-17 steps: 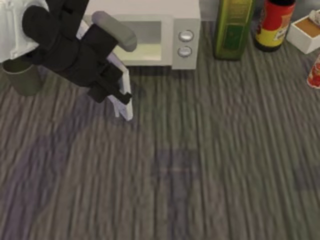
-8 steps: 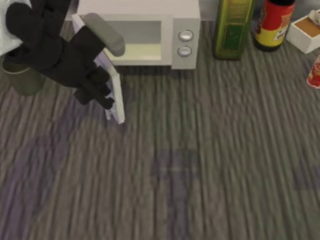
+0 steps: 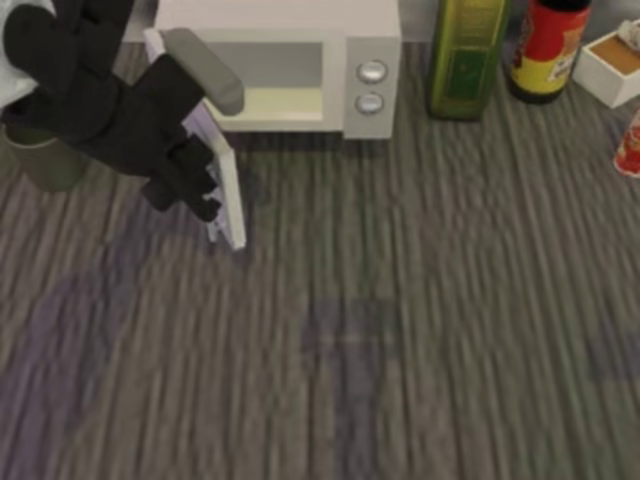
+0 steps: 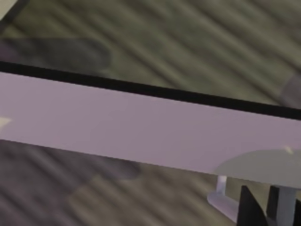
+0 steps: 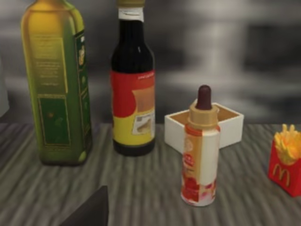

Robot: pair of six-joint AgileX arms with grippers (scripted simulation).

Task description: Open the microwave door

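- Nearest us, the front of the table is bare striped wood; nothing there stands in the way of the swing.
- Our left gripper sits at the free edge of the microwave door, fingers closed narrow on the door's handle as far as the top view shows; the left wrist view shows the door's pale face filling the frame, with a dark fingertip at the edge.
- The door stands swung well out from the microwave, near a right angle to its front and hinged at the left side, so we judge the task close to done.
- To finish well, we should keep pulling along the arc around the hinge, not straight toward us, so the grip does not slip or drag the microwave forward.
- We should watch the dark cup just left of the arm; a wider swing brings the arm's bulk toward it.
- Behind the door, the cream cavity lies open, with the two silver knobs at its right.
- Farther right along the back stand a green oil bottle, a dark sauce bottle and a small white box.
- Our right arm is parked out of the top view; its gripper's state cannot be told.
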